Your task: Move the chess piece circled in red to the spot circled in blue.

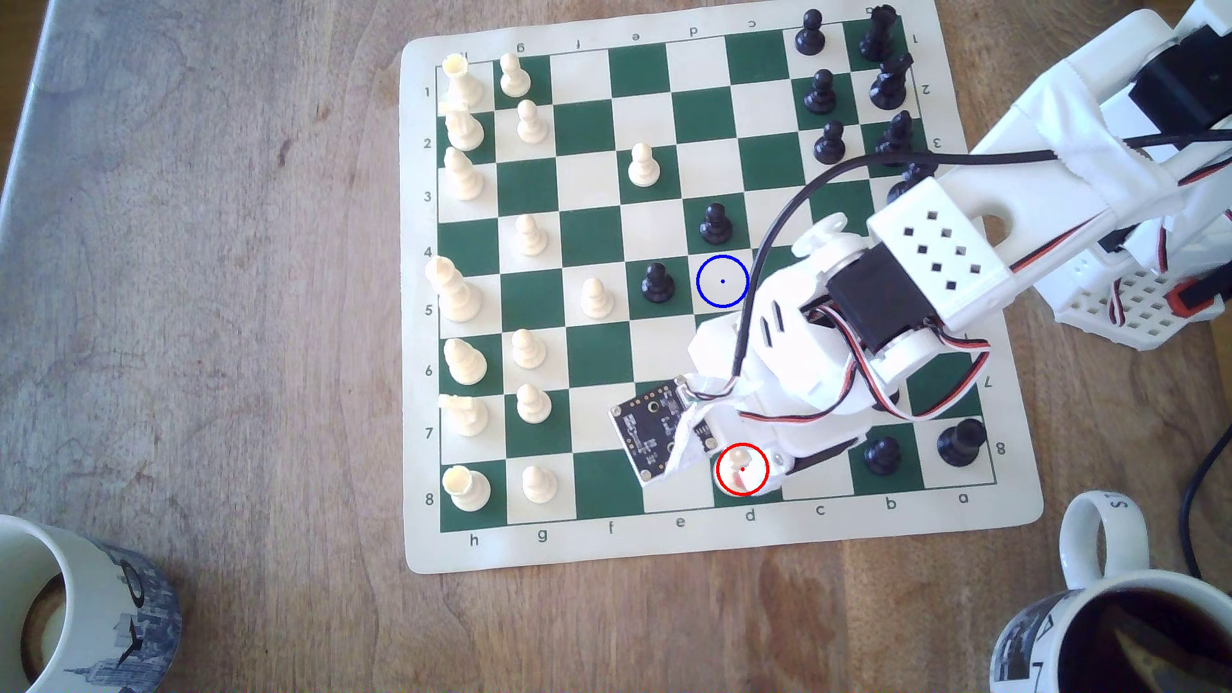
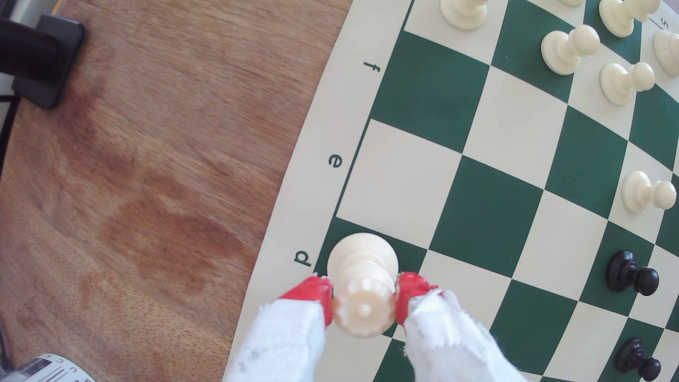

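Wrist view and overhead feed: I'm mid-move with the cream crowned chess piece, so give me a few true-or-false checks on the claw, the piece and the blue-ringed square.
1. The red-tipped claw has a fingertip on each side of the cream-white plastic crowned chess piece. True.
2. The piece already stands on the blue-ringed cream square. False: it is at the red-ringed green square in file d, row 8.
3. The blue-ringed square has no piece on it. True.
4. A black plastic pawn stands on the green square beside the blue-ringed square. True.
5. The piece is lying on its side. False: it is upright.
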Controlling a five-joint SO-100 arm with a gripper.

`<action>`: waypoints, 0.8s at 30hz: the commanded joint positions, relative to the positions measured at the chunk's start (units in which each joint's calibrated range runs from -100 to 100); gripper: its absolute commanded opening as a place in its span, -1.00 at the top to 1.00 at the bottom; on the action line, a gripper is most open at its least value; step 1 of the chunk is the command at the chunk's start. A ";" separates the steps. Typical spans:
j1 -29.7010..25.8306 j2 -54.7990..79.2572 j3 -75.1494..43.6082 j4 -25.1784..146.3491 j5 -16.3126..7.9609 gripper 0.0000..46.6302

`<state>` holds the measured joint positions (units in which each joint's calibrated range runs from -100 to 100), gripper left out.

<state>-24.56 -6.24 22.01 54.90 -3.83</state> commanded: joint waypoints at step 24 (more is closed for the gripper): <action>15.76 -19.65 11.90 -0.35 4.00 0.99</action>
<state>-10.40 -22.58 35.02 55.70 -0.27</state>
